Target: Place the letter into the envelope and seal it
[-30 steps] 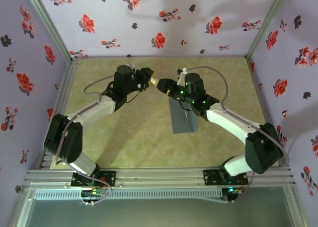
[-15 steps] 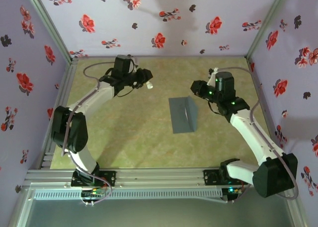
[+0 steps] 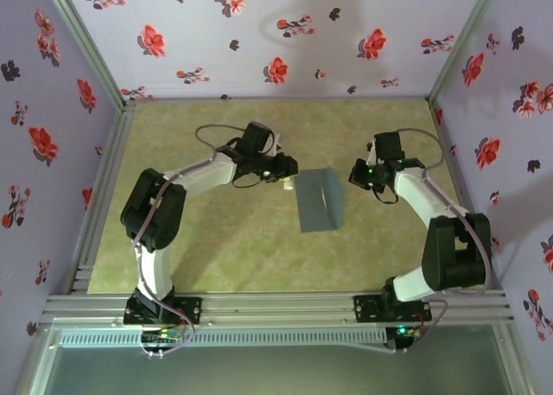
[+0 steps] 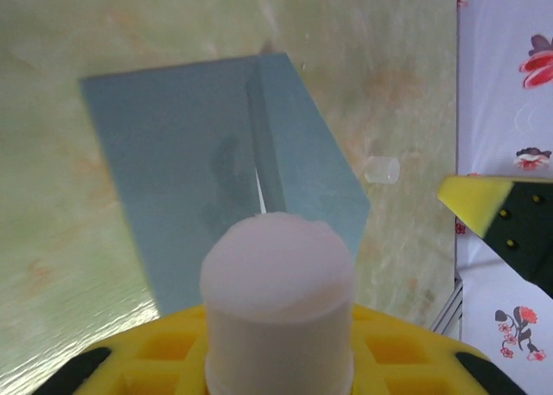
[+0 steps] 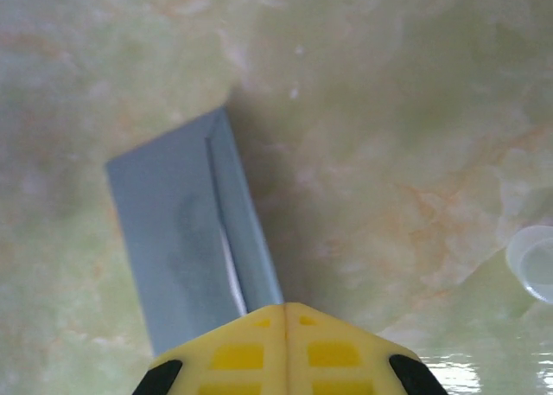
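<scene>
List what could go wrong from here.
1. Nothing pins the envelope; the stick in the left tool could shove it sideways.
2. The flap gapes slightly over a white sliver; pressing might crease it.
3. A loose cap lies beside the envelope; the shut right tool could knock it.

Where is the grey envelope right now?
In the top view the envelope lies flat on the table, a little right of the middle, with its far end between the left gripper and the right gripper.

A slate-grey envelope (image 3: 317,200) lay flat on the mottled green bench (image 3: 216,248), with a small clear cap (image 4: 381,170) near one corner.
</scene>
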Action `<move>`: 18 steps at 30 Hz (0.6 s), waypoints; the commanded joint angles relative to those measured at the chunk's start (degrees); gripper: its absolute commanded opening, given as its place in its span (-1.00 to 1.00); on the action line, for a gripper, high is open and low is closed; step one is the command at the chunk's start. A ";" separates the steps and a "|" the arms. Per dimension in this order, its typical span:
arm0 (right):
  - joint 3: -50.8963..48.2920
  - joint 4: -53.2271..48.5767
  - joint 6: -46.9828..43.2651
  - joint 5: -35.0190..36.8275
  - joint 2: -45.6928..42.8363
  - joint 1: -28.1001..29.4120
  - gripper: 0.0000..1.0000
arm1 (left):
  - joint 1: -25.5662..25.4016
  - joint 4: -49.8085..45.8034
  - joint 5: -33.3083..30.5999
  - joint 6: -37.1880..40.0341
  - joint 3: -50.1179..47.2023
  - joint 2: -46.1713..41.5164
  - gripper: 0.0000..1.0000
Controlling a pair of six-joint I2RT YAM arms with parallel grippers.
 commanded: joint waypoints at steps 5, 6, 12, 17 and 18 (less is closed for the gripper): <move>-0.68 0.57 -4.90 2.20 3.50 -1.29 -1.00 | -2.12 9.47 0.02 -3.52 -0.61 6.53 -1.00; -0.69 0.76 -4.89 1.93 4.19 -1.46 -1.00 | -2.22 9.67 0.04 -3.69 -0.53 7.06 -1.00; -1.25 4.24 -4.22 -1.13 7.92 -1.91 -1.00 | -3.03 12.46 0.08 -6.13 -0.93 9.81 -1.00; -1.55 5.70 -4.25 -2.33 9.44 -1.89 -1.00 | -3.35 15.86 0.05 -9.87 -2.63 11.44 -1.00; -1.39 5.49 -4.36 -2.47 9.81 -1.85 -1.00 | -3.46 16.65 0.11 -10.61 -3.17 11.54 -1.00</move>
